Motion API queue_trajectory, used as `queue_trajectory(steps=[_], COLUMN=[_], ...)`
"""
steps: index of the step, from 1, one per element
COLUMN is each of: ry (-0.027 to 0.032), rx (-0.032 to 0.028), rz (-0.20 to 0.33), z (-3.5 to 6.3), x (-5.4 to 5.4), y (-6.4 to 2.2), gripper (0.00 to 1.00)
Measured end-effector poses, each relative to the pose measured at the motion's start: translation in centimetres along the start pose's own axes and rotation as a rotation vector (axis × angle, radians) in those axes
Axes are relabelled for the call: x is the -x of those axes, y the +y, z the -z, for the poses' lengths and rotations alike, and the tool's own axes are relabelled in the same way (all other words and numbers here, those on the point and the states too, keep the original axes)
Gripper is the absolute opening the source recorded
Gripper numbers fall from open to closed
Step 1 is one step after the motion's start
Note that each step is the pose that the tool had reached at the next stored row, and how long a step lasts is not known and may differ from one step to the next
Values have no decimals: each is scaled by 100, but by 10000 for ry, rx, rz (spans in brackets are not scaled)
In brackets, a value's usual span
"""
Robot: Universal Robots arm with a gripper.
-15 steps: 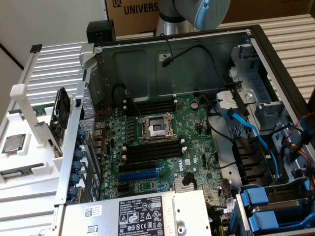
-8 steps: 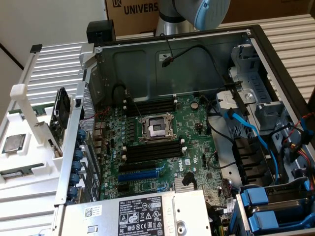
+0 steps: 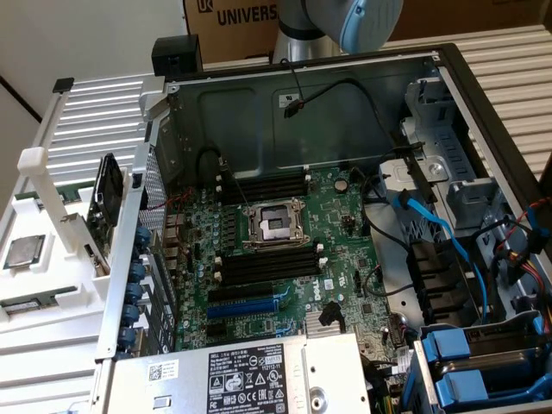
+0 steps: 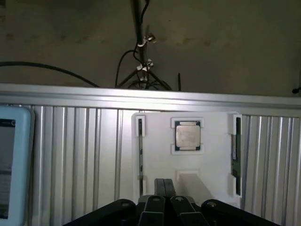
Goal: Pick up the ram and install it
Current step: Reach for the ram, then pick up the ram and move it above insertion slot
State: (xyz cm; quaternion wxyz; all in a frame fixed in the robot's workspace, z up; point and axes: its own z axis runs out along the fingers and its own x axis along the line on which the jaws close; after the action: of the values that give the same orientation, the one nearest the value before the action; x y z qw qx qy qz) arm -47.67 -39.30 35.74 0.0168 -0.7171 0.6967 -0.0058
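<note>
The gripper [image 4: 164, 184] is sitting fully closed, its two dark fingers [image 4: 159, 188] pressing together with nothing between them. It is pointing toward a white tray [image 4: 214, 141] that is resting on the ribbed metal table [image 4: 75, 155], and it is hanging clear of the tray, touching nothing.

The ram [image 4: 234, 153] is lying in a slot along one edge of that tray, showing a strip of green board and a pale label. A CPU [image 4: 188, 135] is sitting in the tray's middle pocket, between the ram and a second, darker stick [image 4: 140, 150] that is lying along the opposite edge. In the wrist view the closed fingertips are lining up between the darker stick and the CPU, so the ram is lying off to the far side of the CPU from them, well apart.

In the exterior view the tray is sitting at the exterior view's left, outside the open case [image 3: 448, 78], while the arm [image 3: 362, 21] is reaching in from behind the case's rear wall. Inside the case the motherboard [image 3: 332, 259] is lying flat, its long black memory slots [image 3: 263, 263] running beside the socket [image 3: 274, 224].
</note>
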Motion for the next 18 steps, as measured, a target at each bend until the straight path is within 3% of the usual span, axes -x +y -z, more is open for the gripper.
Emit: queue_trajectory(steps=[18], ry=[1], rx=[-2], rz=[0], z=[0], x=[0], y=[1], gripper=[11])
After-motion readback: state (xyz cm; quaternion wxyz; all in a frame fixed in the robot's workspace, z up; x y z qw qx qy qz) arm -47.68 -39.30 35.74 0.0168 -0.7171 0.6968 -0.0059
